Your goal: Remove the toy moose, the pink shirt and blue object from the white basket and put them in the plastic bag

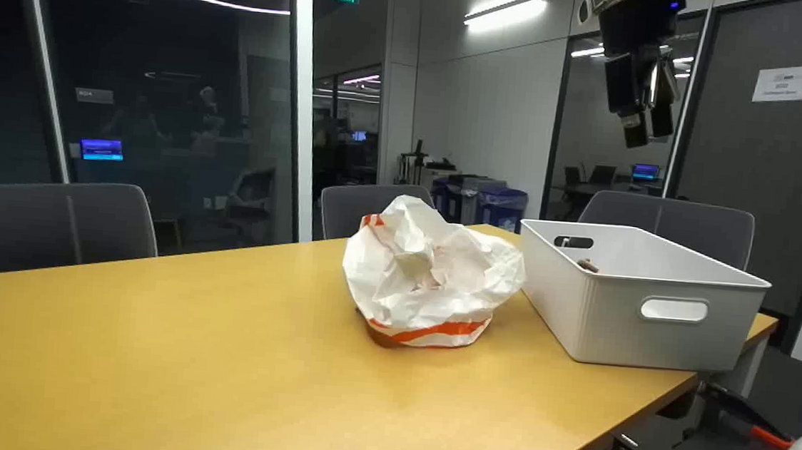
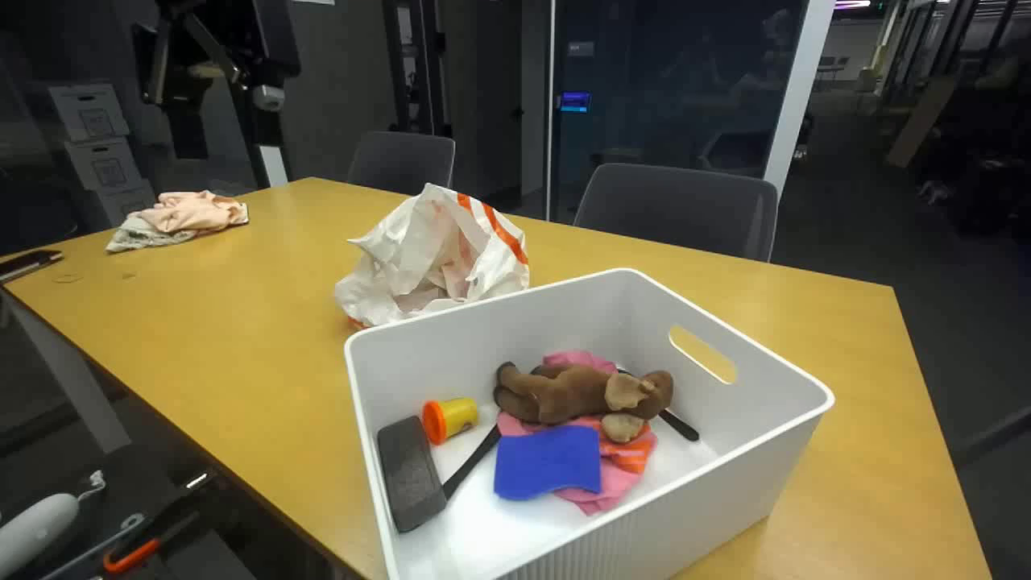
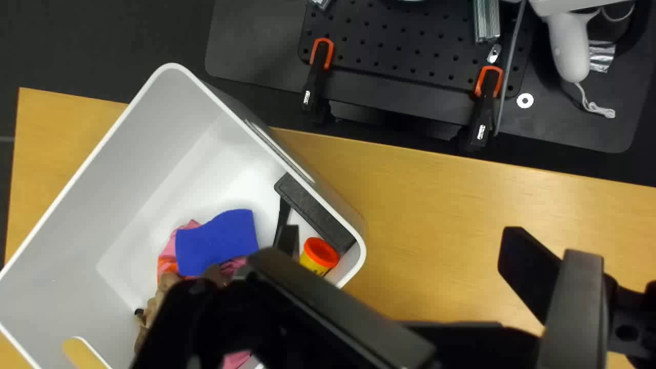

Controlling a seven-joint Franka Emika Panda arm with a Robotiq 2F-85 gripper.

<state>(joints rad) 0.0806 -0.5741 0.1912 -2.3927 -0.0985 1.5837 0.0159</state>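
Observation:
The white basket (image 2: 701, 515) stands at the table corner, also in an exterior view (image 1: 663, 346) and the wrist view (image 3: 66, 220). Inside, the brown toy moose (image 2: 564, 393) lies on its side on the pink shirt (image 2: 608, 487). The flat blue object (image 2: 548, 463) lies on the shirt beside the moose; it also shows in the wrist view (image 3: 218, 243). The white plastic bag (image 1: 432, 285) with orange stripes sits crumpled, mouth open, beside the basket; it also shows in an exterior view (image 2: 439, 258). My gripper (image 3: 405, 256) is open and empty, high above the table; it hides part of the basket's contents.
A yellow tub with an orange lid (image 2: 453, 417) and a dark grey block with a black handle (image 2: 409, 475) also lie in the basket. A folded peach cloth (image 2: 193, 211) lies at the table's far end. Chairs (image 2: 676, 213) stand along the table.

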